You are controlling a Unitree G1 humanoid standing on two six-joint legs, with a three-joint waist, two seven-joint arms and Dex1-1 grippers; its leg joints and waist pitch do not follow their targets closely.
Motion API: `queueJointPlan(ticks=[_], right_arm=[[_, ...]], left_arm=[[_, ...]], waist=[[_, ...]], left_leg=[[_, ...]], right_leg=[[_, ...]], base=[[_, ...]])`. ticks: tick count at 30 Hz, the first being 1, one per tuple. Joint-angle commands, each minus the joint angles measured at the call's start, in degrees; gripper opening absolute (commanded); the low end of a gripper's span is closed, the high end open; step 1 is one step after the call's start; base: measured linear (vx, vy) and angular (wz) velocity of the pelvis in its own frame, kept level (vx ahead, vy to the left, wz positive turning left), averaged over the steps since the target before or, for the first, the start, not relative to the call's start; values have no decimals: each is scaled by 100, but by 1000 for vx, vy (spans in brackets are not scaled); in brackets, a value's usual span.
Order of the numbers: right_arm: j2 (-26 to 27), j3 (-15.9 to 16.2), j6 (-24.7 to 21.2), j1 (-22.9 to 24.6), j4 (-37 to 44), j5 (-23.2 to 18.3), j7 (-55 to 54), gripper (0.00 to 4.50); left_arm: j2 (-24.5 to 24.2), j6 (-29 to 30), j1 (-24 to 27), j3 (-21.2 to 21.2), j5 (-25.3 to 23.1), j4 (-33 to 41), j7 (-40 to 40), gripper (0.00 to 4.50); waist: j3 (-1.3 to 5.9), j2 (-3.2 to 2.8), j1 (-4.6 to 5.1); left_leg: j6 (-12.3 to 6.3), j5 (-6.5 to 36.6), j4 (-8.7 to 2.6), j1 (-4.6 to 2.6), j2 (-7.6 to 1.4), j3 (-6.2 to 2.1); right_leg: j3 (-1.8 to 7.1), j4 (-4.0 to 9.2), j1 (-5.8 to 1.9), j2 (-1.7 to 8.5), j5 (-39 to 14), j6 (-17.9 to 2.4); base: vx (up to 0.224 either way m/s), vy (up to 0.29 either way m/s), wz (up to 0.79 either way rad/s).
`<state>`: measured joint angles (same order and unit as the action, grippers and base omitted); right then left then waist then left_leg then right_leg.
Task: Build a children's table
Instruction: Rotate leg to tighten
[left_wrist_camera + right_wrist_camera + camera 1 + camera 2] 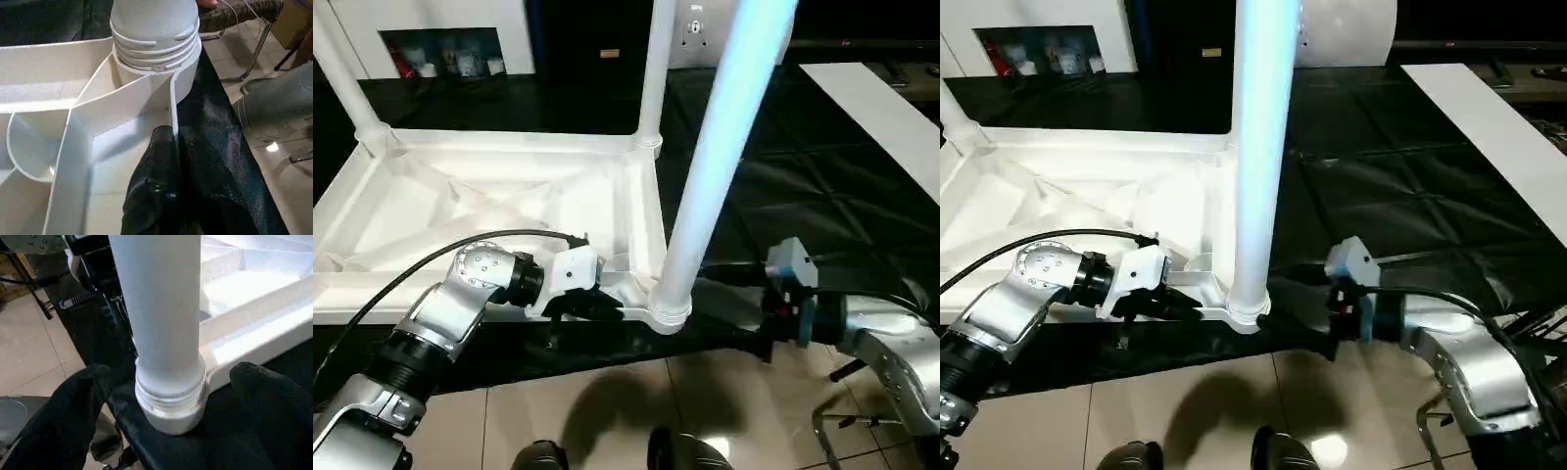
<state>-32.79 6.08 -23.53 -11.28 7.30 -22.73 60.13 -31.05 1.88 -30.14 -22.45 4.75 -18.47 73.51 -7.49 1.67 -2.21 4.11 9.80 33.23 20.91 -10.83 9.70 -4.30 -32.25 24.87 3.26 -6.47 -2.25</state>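
Note:
The white table top (509, 206) lies upside down on a black mat, ribs facing up. Two legs stand in its far corners, one at the left (342, 78) and one at the right (653, 69). A third leg (705, 176) stands in the near right corner socket (668, 315), with its threaded base (168, 396) showing above the socket. My right gripper (168, 404) is open, one finger (63, 416) on each side of that leg's base, with gaps between. My left gripper (589, 300) is shut on the near rim (172, 103) beside that socket.
The black mat (803, 196) reaches right to a white panel (891, 117). A white shelved cabinet (440, 39) stands at the back left. Tiled floor (607, 392) lies in front of the mat, with a metal frame (842, 431) at the near right.

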Motion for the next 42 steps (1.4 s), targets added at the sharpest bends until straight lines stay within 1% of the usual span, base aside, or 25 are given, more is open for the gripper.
queueJointPlan(ticks=[1,2,4,5,7,8,9,10,11,13,14,17,19,21,22,24,25,26,33,36,37,38,39,41,42], right_arm=[[-8,105,97,-121,-131,98,91,450],[9,142,144,-177,-198,133,122,450],[90,307,354,-462,-540,228,367,450],[107,362,391,-576,-674,204,528,450],[126,387,401,-672,-782,156,667,422],[146,403,410,-763,-890,100,803,416],[150,433,414,-842,-980,56,951,416],[140,495,450,-924,-1078,41,1140,388],[118,567,470,-989,-1151,34,1313,388],[78,715,557,-1112,-1299,57,1616,368],[69,777,577,-1166,-1345,63,1744,368],[92,869,603,-1319,-1502,64,2011,333],[109,925,598,-1428,-1607,72,2186,323],[115,995,600,-1527,-1709,86,2356,314],[119,1033,611,-1575,-1768,96,2436,293],[137,1069,617,-1632,-1844,105,2499,287],[147,1098,621,-1664,-1892,115,2538,270],[173,1147,634,-1716,-1974,128,2617,270],[261,1259,585,-1780,-2037,139,2773,214],[276,1255,456,-1760,-1971,68,2774,209],[296,1182,305,-1711,-1899,-24,2679,208],[310,1129,228,-1670,-1848,-57,2563,208],[320,1099,181,-1645,-1817,-74,2485,207],[409,990,92,-1511,-1687,10,1966,207],[419,986,117,-1500,-1686,43,1912,207]], left_arm=[[-153,-12,59,-262,-272,-199,221,2],[-160,-27,58,-272,-266,-195,258,2],[-170,-88,60,-305,-215,-134,482,2],[-169,-118,62,-325,-187,-89,579,2],[-171,-149,64,-350,-155,-32,673,0],[-167,-187,55,-374,-132,2,743,0],[-162,-246,41,-398,-119,25,806,0],[-167,-321,12,-444,-126,32,894,0],[-176,-378,-20,-483,-141,33,958,0],[-183,-461,-84,-535,-175,15,1062,0],[-181,-492,-120,-553,-193,-3,1097,0],[-176,-578,-181,-591,-257,-46,1213,0],[-167,-616,-211,-614,-274,-59,1303,0],[-153,-655,-238,-648,-280,-72,1373,0],[-146,-677,-251,-670,-284,-81,1396,0],[-141,-700,-268,-700,-296,-96,1416,0],[-130,-707,-280,-713,-305,-114,1416,0],[-105,-735,-305,-730,-328,-163,1418,0],[-68,-735,-354,-683,-389,-298,1375,0],[-42,-564,-346,-611,-338,-325,1282,0],[-18,-326,-334,-532,-280,-330,1135,0],[-13,-263,-325,-490,-272,-329,1045,0],[-14,-237,-320,-466,-269,-332,990,0],[19,118,-328,-327,-289,-329,642,0],[26,144,-331,-312,-288,-331,611,0]], waist=[[417,3,-38],[422,-13,-47],[439,-5,-20],[445,-12,-25],[458,4,-33],[459,26,-31],[467,5,-45],[464,16,-64],[459,17,-75],[467,21,-109],[473,7,-140],[474,9,-179],[446,14,-195],[444,8,-213],[442,5,-231],[442,2,-257],[445,7,-258],[441,0,-262],[427,0,-256],[415,-9,-258],[413,-7,-257],[408,-18,-258],[408,-12,-257],[397,-19,-250],[392,-14,-251]], left_leg=[[-367,1395,-335,-36,-95,-55],[-368,1408,-330,-52,-99,-52],[-366,1422,-338,-28,-111,-60],[-378,1402,-337,-40,-125,-60],[-427,1333,-338,-41,-143,-50],[-442,1279,-343,-35,-159,-47],[-456,1262,-340,-41,-166,-50],[-500,1228,-340,-43,-179,-44],[-507,1193,-347,-43,-186,-38],[-528,1114,-346,-39,-197,-31],[-538,1061,-345,-45,-204,-25],[-521,1038,-345,-39,-207,-20],[-489,1106,-352,-44,-206,-16],[-456,1154,-355,-52,-212,-22],[-443,1170,-356,-54,-210,-22],[-436,1171,-357,-62,-214,-20],[-432,1170,-358,-57,-214,-24],[-432,1166,-360,-59,-214,-26],[-396,1224,-367,-48,-205,-32],[-375,1285,-370,-62,-202,-32],[-371,1299,-371,-63,-202,-33],[-358,1312,-376,-65,-204,-38],[-356,1321,-375,-63,-202,-36],[-308,1403,-383,-70,-196,-41],[-299,1434,-380,-78,-186,-44]], right_leg=[[171,581,-333,394,-3773,-85],[176,584,-322,400,-3751,-95],[170,543,-348,404,-3552,-208],[182,521,-343,409,-3429,-275],[204,486,-353,413,-3207,-393],[214,458,-357,410,-3041,-481],[217,437,-359,418,-2961,-536],[224,404,-359,414,-2785,-643],[233,409,-359,416,-2736,-656],[240,372,-367,421,-2551,-725],[247,360,-368,425,-2444,-780],[248,337,-379,427,-2371,-824],[251,361,-368,432,-2527,-792],[248,370,-365,439,-2666,-757],[249,378,-364,440,-2716,-737],[252,373,-355,433,-2670,-741],[250,366,-361,433,-2647,-753],[250,366,-358,437,-2631,-760],[243,385,-361,439,-2772,-711],[243,406,-352,438,-2926,-665],[240,412,-351,436,-2962,-654],[236,416,-351,435,-2992,-651],[237,424,-352,435,-3008,-636],[238,442,-338,436,-3169,-568],[230,461,-332,433,-3254,-540]], base=[[0,0,0],[0,0,0],[0,0,0],[0,0,0],[0,0,0],[0,0,0],[0,0,0],[0,0,0],[0,0,0],[0,0,0],[0,0,0],[0,0,0],[0,0,0],[0,0,0],[0,0,0],[0,0,0],[0,0,0],[0,0,0],[0,0,0],[0,0,0],[0,0,0],[0,0,0],[0,0,0],[0,0,0],[0,0,0]])
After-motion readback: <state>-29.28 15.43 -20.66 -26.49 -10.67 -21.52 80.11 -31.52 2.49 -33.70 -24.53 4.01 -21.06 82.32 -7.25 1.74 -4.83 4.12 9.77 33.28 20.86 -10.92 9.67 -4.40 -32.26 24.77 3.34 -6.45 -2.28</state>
